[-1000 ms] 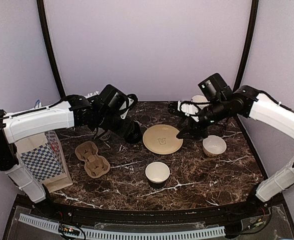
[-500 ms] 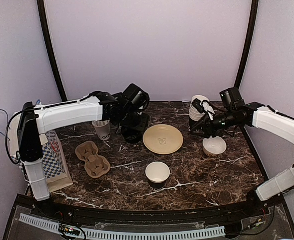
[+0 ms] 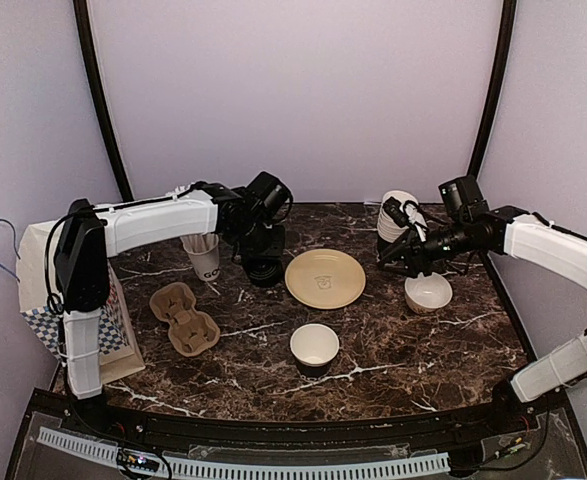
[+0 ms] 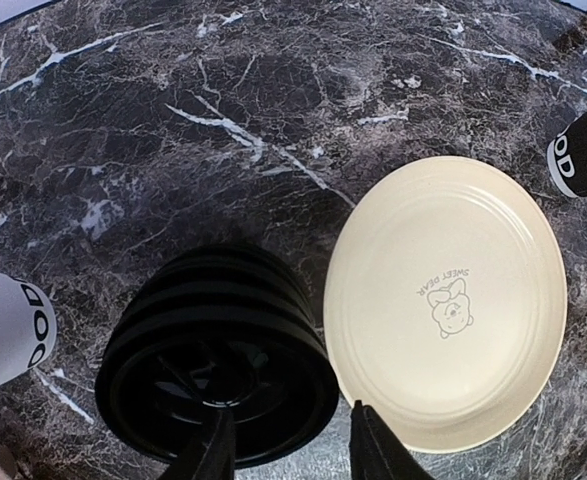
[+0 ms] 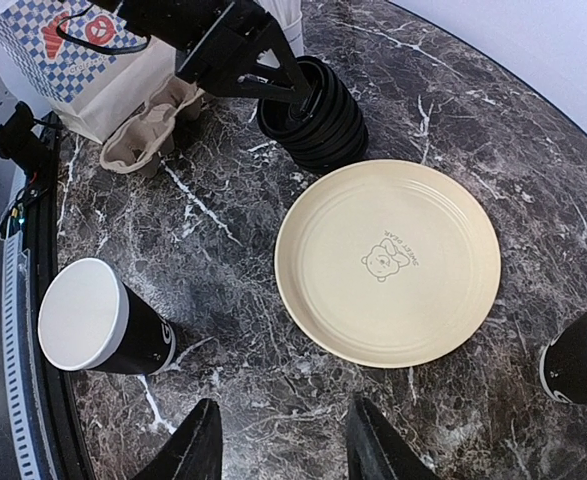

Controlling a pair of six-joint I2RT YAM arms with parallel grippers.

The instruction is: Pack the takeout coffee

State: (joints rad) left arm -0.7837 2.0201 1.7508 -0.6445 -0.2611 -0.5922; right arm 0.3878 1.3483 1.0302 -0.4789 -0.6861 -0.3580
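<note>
Your left gripper (image 4: 291, 425) has shifted slightly above the stack of round black plastic lids (image 4: 213, 360), jaws apart, one finger either side of its rim. Right gripper (image 5: 278, 435) hangs open over bare dark marble table (image 5: 453, 100). The lidless black paper cup (image 3: 314, 346) stands front-centre, with room all round.

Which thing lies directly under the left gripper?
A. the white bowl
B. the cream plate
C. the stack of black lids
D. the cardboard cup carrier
C: the left gripper hangs over the stack of black lids, its fingers astride the rim; the cream plate lies beside the stack.
</note>
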